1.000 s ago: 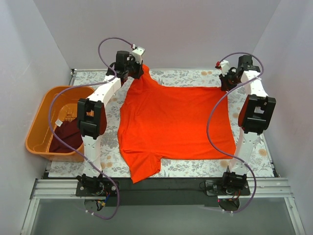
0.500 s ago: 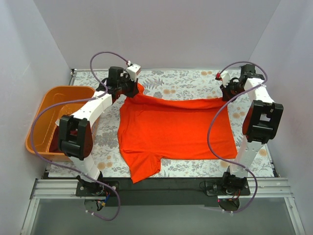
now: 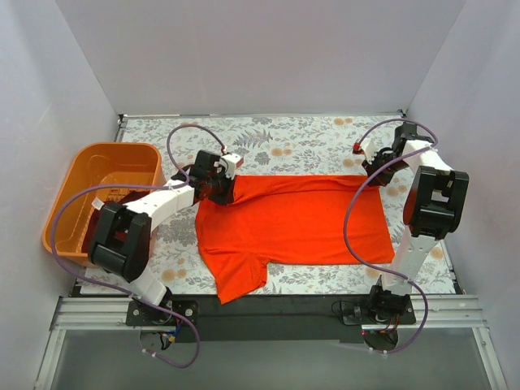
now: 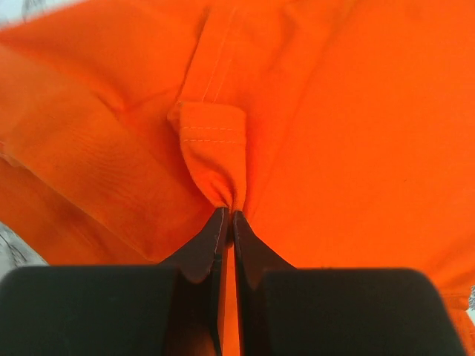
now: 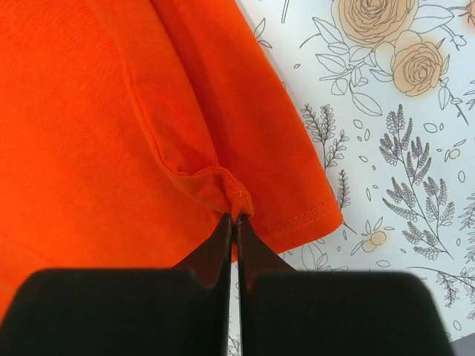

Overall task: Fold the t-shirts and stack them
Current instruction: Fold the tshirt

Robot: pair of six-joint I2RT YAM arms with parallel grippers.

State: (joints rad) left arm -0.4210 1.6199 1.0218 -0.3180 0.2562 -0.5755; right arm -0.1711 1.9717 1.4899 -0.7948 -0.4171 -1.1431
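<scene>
Between left tool and right tool, both pinching it, t-shirt stretches left-right.

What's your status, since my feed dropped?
Left gripper and right gripper both shut on orange t-shirt, far corners. Far edge doubled over. No obstruction seen.

You have an orange plastic basket at the left of the top view. A floral-print cloth covers the table, and its roses and leafy sprigs fill the right of your right wrist view. Plain pale walls close the back and sides.
</scene>
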